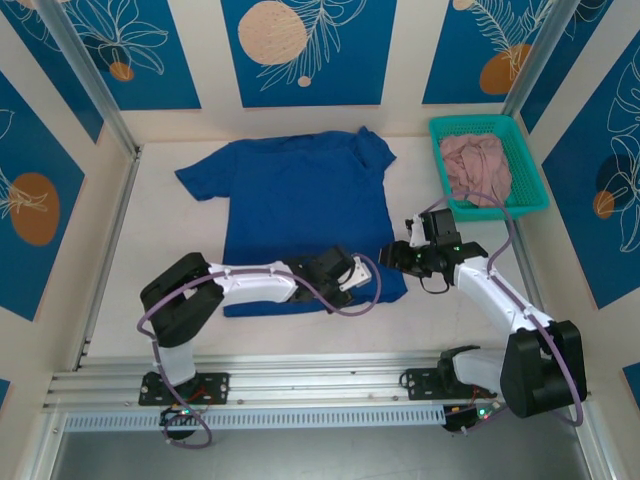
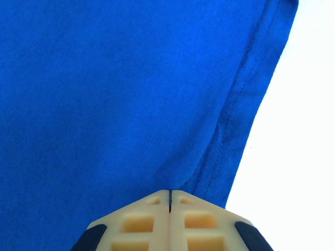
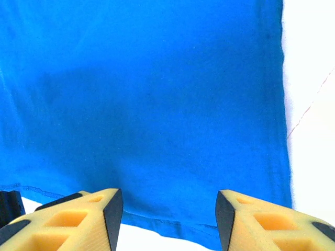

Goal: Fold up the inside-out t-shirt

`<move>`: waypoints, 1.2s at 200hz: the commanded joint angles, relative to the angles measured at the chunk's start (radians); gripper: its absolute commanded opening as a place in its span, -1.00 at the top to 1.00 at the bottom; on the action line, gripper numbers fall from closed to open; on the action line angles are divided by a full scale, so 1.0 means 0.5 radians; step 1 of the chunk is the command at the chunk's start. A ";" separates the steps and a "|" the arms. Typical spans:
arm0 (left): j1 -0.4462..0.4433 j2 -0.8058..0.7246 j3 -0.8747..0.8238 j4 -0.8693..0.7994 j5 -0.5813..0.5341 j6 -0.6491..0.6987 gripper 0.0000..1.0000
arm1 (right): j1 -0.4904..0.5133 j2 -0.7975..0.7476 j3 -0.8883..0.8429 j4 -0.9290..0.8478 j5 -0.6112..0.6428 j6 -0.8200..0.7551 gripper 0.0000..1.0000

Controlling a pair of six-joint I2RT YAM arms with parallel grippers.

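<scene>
Plainly, the folding has barely begun. The royal-blue soft cloth t-shirt (image 1: 300,205) lies spread flat in the middle of the white table (image 1: 160,250), collar end toward 12 o'clock and hem toward 6 o'clock, with both short sleeves out and no fold laid in it yet. Every fold is left to do.

The left gripper (image 1: 352,272) sits at the shirt's hem, well in from the 5 o'clock corner. In the left wrist view its fingers (image 2: 157,201) are pressed together, and a ridge of blue cloth runs right up to their tips, so it appears to have pinched the fabric by the hem. The right gripper (image 1: 392,257) is just beside that corner. In its own view its jaws stand apart over the hem, holding nothing.

At 2 o'clock a teal plastic mesh basket (image 1: 535,170) holds a crumpled dusty-pink garment (image 1: 478,168).

The left arm covers part of the hem from above. How much cloth the closed fingers caught, one layer or two, cannot be told.
</scene>
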 commanded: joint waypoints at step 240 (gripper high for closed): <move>0.548 -0.532 -0.309 0.323 0.742 -0.458 1.00 | 0.844 0.237 -0.532 1.543 0.685 -0.374 0.71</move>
